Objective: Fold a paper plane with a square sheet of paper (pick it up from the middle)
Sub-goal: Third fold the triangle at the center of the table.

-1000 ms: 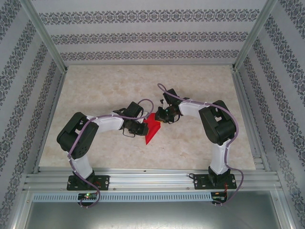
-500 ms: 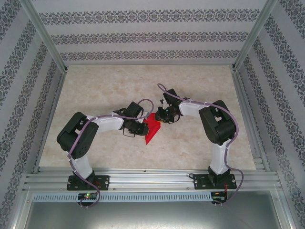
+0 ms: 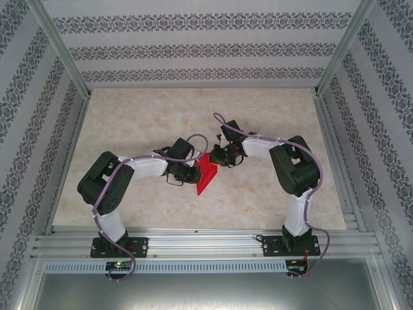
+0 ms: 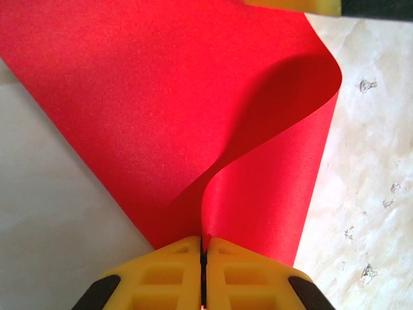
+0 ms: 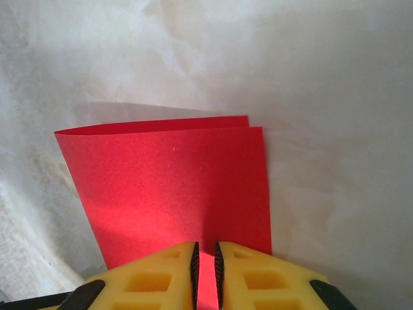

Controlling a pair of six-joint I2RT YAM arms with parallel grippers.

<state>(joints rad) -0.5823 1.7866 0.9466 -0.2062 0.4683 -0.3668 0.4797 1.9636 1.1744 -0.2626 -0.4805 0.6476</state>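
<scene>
red paper sheet (image 3: 208,172): 1 | robot arms: 2, left arm (image 3: 143,166) and right arm (image 3: 293,169) | hands: 2, left hand (image 4: 202,248) and right hand (image 5: 206,252) | bench (image 3: 142,116): 1 | patterned walls: 3, back wall (image 3: 206,45), left wall (image 3: 26,129), right wall (image 3: 387,129)

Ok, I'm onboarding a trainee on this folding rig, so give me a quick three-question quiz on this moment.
1. True or false: the left pincer is shut on the red sheet.
2. The sheet is: A lying flat, B curled over on itself, C crumpled into a ball?
3. What colour are the fingers of the right pincer?
Key: 1 true; 2 B; 3 yellow.
</scene>
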